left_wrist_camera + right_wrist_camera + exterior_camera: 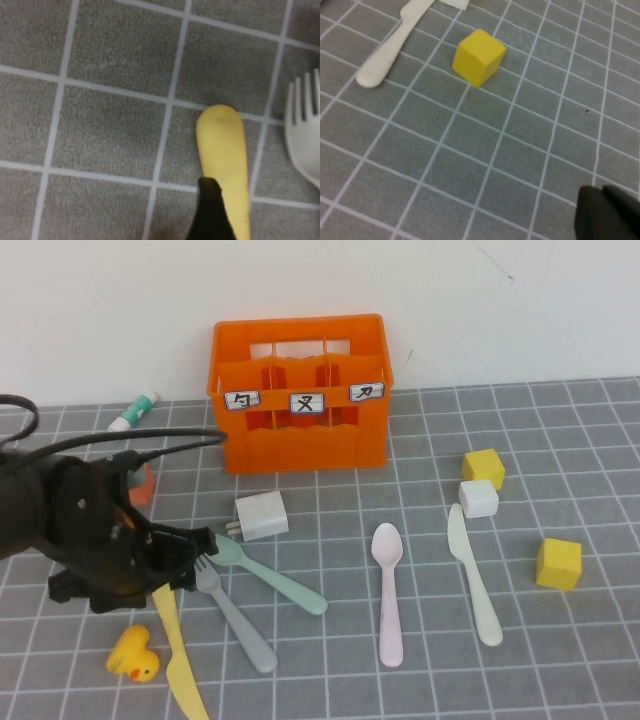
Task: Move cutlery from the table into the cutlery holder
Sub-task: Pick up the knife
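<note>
At lower left of the high view, the left gripper (pixel 165 575) hangs over the handle end of the long yellow plastic knife (pixel 178 650) lying on the grey gridded table (pixel 560 660); whether its fingers are apart cannot be told. Near it lie the grey plastic fork (pixel 235 615) and the mint-green plastic spoon (pixel 270 575). The bright orange plastic crate (pixel 300 395) stands at upper centre. The right gripper (pixel 607 212) is above the table near a yellow cube (pixel 478 56), shut and empty.

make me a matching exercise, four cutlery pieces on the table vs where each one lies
Things
1. yellow knife
2. mint-green spoon
3. pink spoon
4. cream-white knife

Places
a. just below the white cube
b. bowl end beside the white charger block
c. alone between the green spoon and the white knife
d. upper end under the left hand, beside the rubber duck

Pairs: 1-d, 2-b, 3-c, 4-a

The right hand is outside the high view; its wrist camera looks at a yellow cube.
</note>
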